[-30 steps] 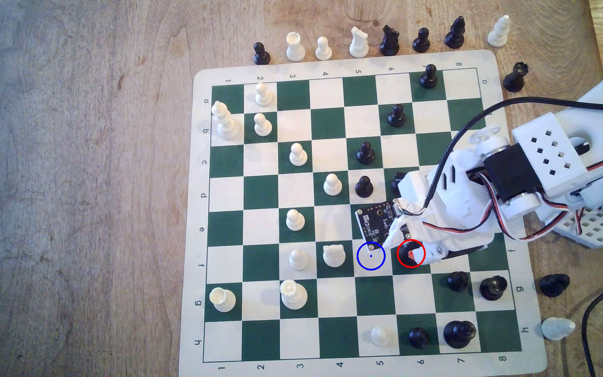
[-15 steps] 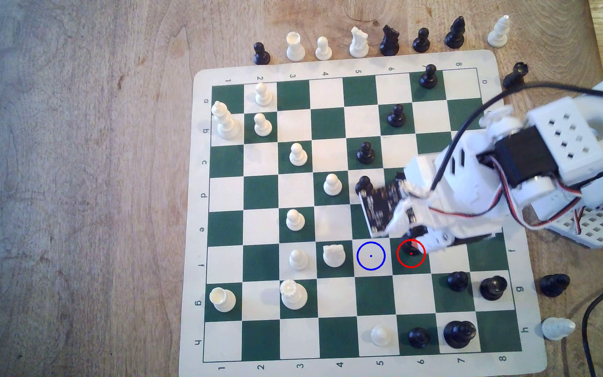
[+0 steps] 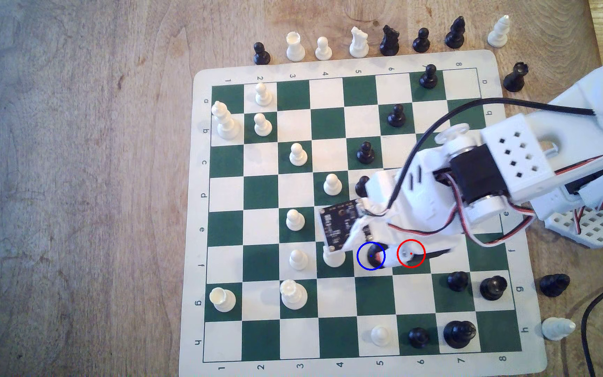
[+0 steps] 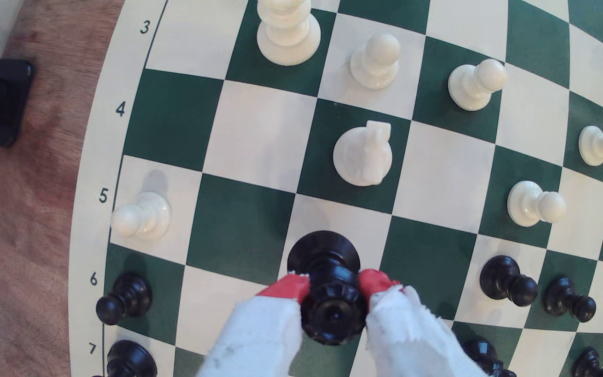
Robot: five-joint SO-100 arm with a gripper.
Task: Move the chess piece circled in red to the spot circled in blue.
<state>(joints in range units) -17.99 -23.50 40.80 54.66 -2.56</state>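
Note:
In the wrist view the glossy black chess piece (image 4: 331,308) stands upright between my red-tipped fingers (image 4: 291,286), and my gripper (image 4: 332,286) is shut on its upper body. Its round base sits over the cream square of the spot (image 4: 314,221); I cannot tell whether the base touches the board. From the exterior view, the chess piece (image 3: 373,253) and my gripper (image 3: 376,258) are inside the blue ring on the spot (image 3: 365,272). The red-ringed green square (image 3: 421,270) lies one square toward the exterior view's right, partly under my gripper's body.
A white knight (image 3: 333,258) stands on the square adjoining the spot, on the exterior view's left, with a white pawn (image 3: 298,259) beyond it. Black pieces (image 3: 457,281) stand toward the exterior view's lower right. Captured pieces line the board's far edge (image 3: 358,43).
My gripper has carried the black chess piece from the red-ringed square toward the exterior view's left, over the blue-ringed square. The arm reached further across the board.

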